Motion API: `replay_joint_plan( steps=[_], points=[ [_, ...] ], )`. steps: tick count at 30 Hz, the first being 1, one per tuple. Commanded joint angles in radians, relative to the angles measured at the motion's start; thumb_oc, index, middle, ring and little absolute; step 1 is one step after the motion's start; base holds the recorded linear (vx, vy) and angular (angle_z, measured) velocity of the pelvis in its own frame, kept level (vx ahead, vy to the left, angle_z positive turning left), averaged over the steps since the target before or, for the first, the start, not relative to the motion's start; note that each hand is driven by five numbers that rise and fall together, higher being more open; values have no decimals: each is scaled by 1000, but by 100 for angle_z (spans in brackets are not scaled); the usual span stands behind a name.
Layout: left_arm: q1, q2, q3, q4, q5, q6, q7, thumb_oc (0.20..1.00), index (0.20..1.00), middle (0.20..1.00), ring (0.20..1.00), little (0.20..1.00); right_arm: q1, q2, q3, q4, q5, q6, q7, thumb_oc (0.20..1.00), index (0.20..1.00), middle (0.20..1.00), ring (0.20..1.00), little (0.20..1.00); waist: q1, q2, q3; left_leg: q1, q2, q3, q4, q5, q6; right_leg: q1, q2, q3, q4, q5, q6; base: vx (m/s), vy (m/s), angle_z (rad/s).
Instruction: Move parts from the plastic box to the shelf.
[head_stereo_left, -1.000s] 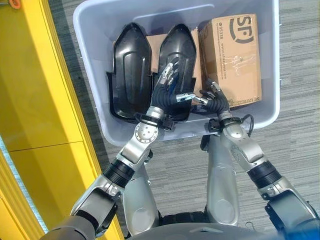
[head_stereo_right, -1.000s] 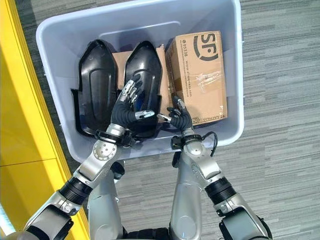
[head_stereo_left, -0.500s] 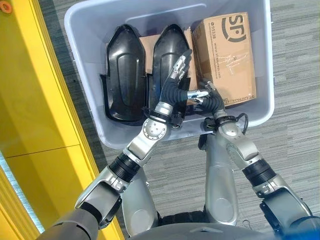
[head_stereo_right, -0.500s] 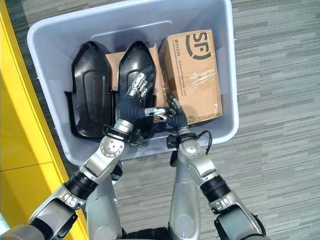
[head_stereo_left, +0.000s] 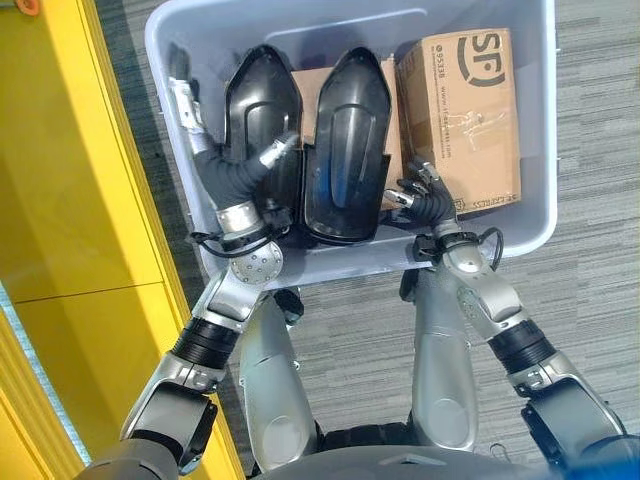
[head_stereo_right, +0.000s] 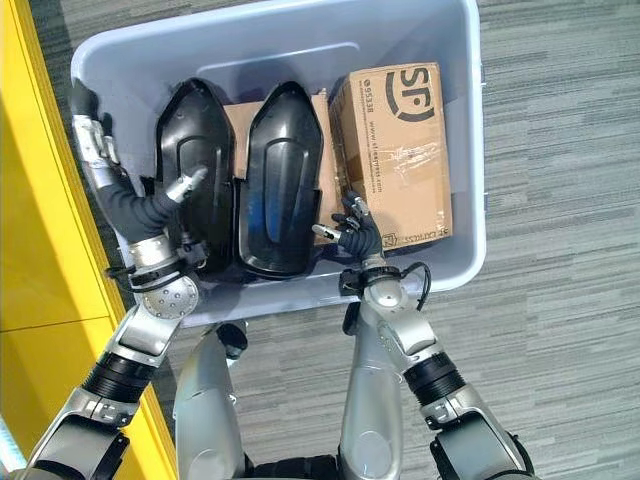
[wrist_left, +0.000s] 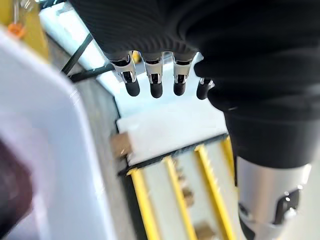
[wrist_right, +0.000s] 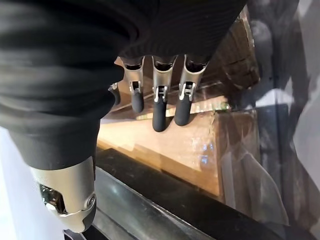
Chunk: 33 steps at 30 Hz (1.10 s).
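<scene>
Shelving (head_stereo_left: 70, 150) in yellow runs past my left arm. Next in size, the grey plastic box (head_stereo_right: 470, 130) sits on the carpet, holding a cardboard carton (head_stereo_right: 395, 150) and 2 black moulded parts. My left hand (head_stereo_right: 100, 160) reaches along the box's left wall, fingers (wrist_left: 152, 82) straight and holding nothing, thumb above the left part (head_stereo_right: 195, 150). My right hand (head_stereo_right: 350, 228) hovers with fingers (wrist_right: 159, 107) relaxed and apart, empty, between the right part (head_stereo_right: 280, 170) and the carton.
</scene>
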Motion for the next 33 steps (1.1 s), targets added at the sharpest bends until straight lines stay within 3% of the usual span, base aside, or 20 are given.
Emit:
replay_joint_plan(
  steps=[1, 6, 9, 16, 20, 25, 29, 33],
  points=[
    [16, 16, 5, -103, 7, -29, -10, 1000, 1000, 1000, 1000, 1000, 25, 21, 41, -22, -17, -11, 44, 1000, 1000, 1000, 1000, 1000, 37, 5, -40, -33, 24, -16, 87, -109, -116, -66, -30, -41, 28, -81, 72, 3, -2, 4],
    [15, 9, 6, -87, -59, 20, -114, 1000, 1000, 1000, 1000, 1000, 23, 19, 27, -44, -38, -27, 44, 1000, 1000, 1000, 1000, 1000, 36, 0, -40, -39, 27, -16, 92, -112, -117, -72, -33, -45, 40, -87, 75, 3, 1, 2],
    [13, 1, -7, -73, -114, 48, -186, 1000, 1000, 1000, 1000, 1000, 20, 20, 21, -55, -40, -2, 59, 1000, 1000, 1000, 1000, 1000, 34, -3, -40, -38, 29, -10, 98, -116, -117, -72, -34, -46, 42, -89, 77, 17, 9, 6],
    [18, -17, -28, -48, -158, 35, -198, 1000, 1000, 1000, 1000, 1000, 8, 29, 37, -56, -71, 45, 103, 1000, 1000, 1000, 1000, 1000, 35, -1, -40, -51, 32, -4, 108, -118, -119, -84, -33, -48, 45, -90, 76, 4, -2, 0],
    [28, -28, -27, -51, -167, 5, -177, 1000, 1000, 1000, 1000, 1000, -18, 31, 55, -48, -209, 24, 119, 1000, 1000, 1000, 1000, 1000, 45, 1, -40, -59, 31, -7, 111, -119, -119, -87, -36, -55, 46, -91, 75, 6, -4, 1],
    [24, -32, -24, -65, -169, 15, -182, 1000, 1000, 1000, 1000, 1000, -70, 20, 88, -60, -427, 33, 98, 1000, 1000, 1000, 1000, 1000, 61, 5, -40, -71, 32, -15, 116, -121, -119, -92, -43, -67, 59, -98, 75, 15, -15, 4],
    [20, -31, -22, -62, -181, 26, -194, 1000, 1000, 1000, 1000, 1000, -105, 7, 102, -45, -499, 43, 71, 1000, 1000, 1000, 1000, 1000, 69, 7, -40, -78, 34, -19, 119, -121, -119, -96, -50, -74, 73, -103, 76, 23, -9, 11],
    [9, -35, -21, -55, -188, 34, -201, 1000, 1000, 1000, 1000, 1000, -135, -5, 109, -19, -599, -8, 37, 1000, 1000, 1000, 1000, 1000, 74, 7, -40, -95, 37, -24, 125, -121, -122, -111, -55, -77, 86, -103, 79, 5, -2, 2]
  ],
)
